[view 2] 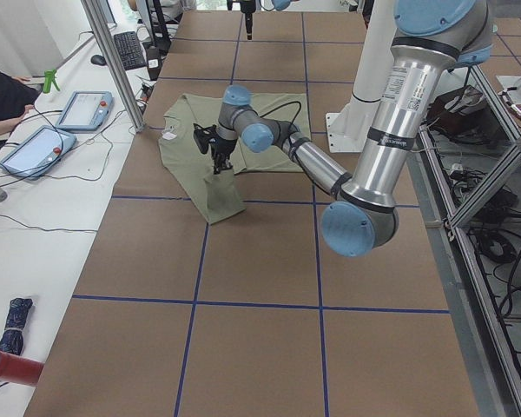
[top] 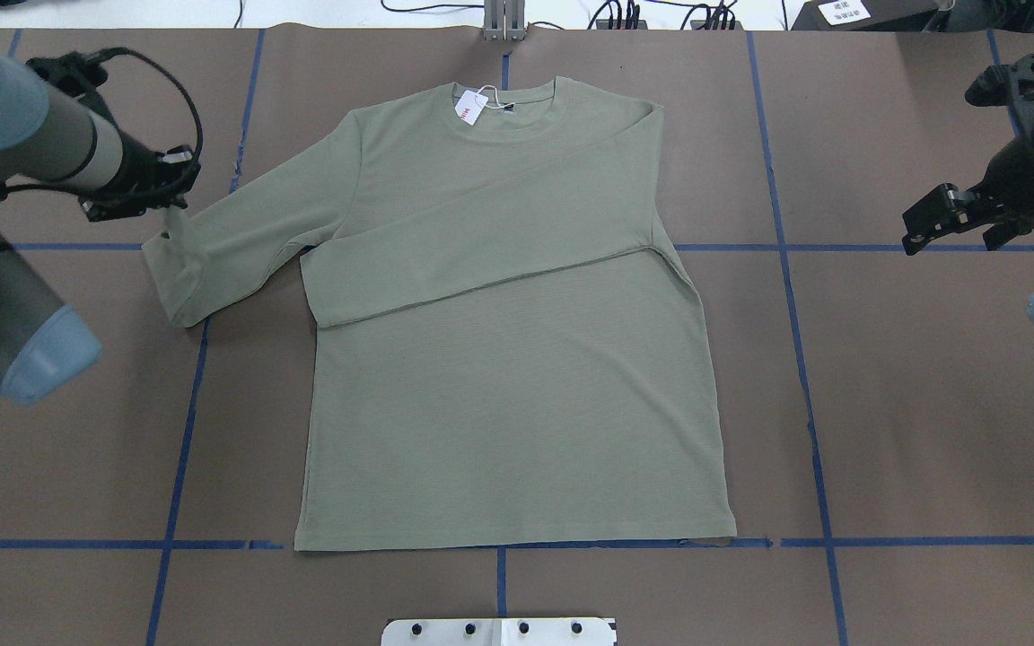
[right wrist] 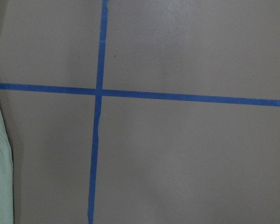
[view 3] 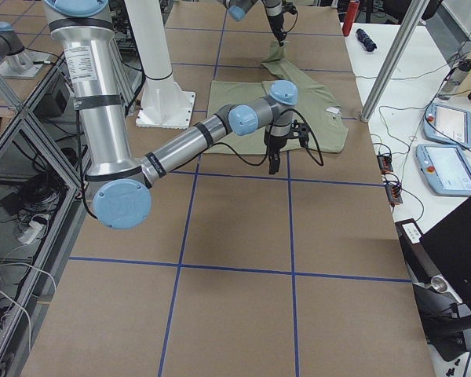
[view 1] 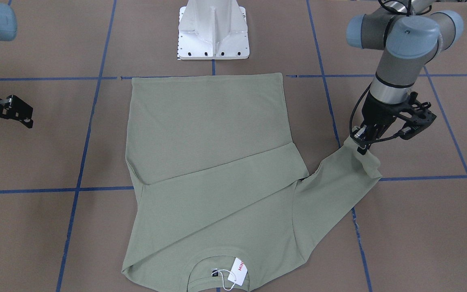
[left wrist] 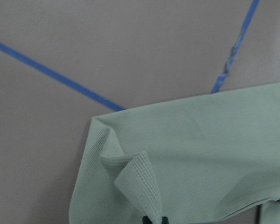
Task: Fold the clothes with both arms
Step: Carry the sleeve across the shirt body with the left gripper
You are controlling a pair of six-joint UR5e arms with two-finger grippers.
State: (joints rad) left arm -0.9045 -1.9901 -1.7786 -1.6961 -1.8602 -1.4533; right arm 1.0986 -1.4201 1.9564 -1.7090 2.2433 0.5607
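The shirt [top: 517, 386] is laid flat on the middle of the worktop [top: 930, 404]. Its long axis runs straight away from the robot. The collar [top: 503, 97] is pointed to the far edge and the hem is turned to the white base [view 1: 213, 36].

The cloth is a plain sage green knit and is smooth over the body. A white hang tag [top: 469, 108] with red letters is seen at the collar. The sleeve of the robot's right side [top: 481, 251] is folded slantwise over the chest, and its cuff is placed near the opposite side seam. The other sleeve [top: 248, 229] is stretched out sideways to the robot's left.

The cuff of this sleeve is pinched by the left claw [view 1: 361, 147], which is clenched on a small fold of the cloth, and this corner is raised a little from the worktop. The right claw [top: 916, 235] is held above the bare worktop, well apart from the shirt, with nothing in it. Its fingers are wide apart.

The brown worktop is divided by blue tape lines [top: 804, 359]. One line is partly covered by the hem and another by the shirt's middle.
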